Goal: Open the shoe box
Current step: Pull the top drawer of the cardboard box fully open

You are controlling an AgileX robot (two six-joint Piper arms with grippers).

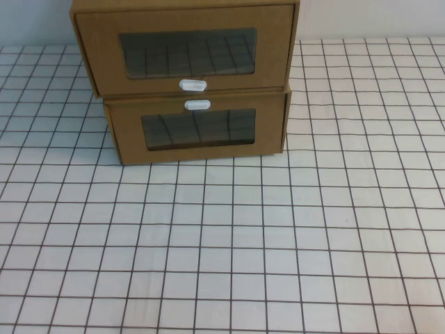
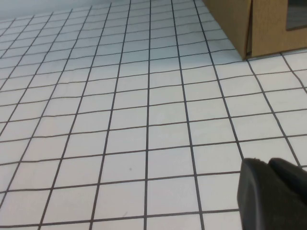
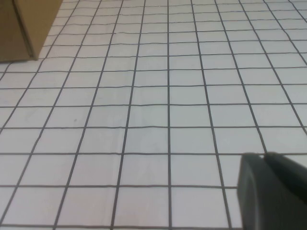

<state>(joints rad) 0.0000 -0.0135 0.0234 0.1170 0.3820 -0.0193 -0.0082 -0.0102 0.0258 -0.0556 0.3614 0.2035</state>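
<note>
Boxes of brown cardboard are standing stacked at the far side of the table [image 1: 222, 250], whose white top is carrying a dark grid, in the high view. The top box [image 1: 104, 59] is resting on the bottom box [image 1: 268, 132] and is hanging over it toward the robot's left. The top window [image 1: 188, 52] and the bottom window [image 1: 198, 129] are showing dark in the fronts. Both fronts are lying flush with their shells, so both boxes are looking closed. The top handle [image 1: 192, 85], white and oval, is sitting at the lower edge of its front. The bottom handle [image 1: 197, 104] is sitting at the upper edge of its own front, just beneath the first, near it but apart. Neither gripper is showing in this view. In the left wrist view, the left gripper [image 2: 267, 167] is appearing as a dark lump over bare grid, touching no box; whether it is apart or together I cannot tell. A corner of the bottom box [image 2: 268, 28] is standing well ahead of it, with open grid lying between. In the right wrist view, the right gripper [image 3: 265, 160] is hanging over the table with its jaws pressed together and clamping nothing. A corner of the bottom box [image 3: 21, 28] is standing well ahead of it, apart from it.
</note>
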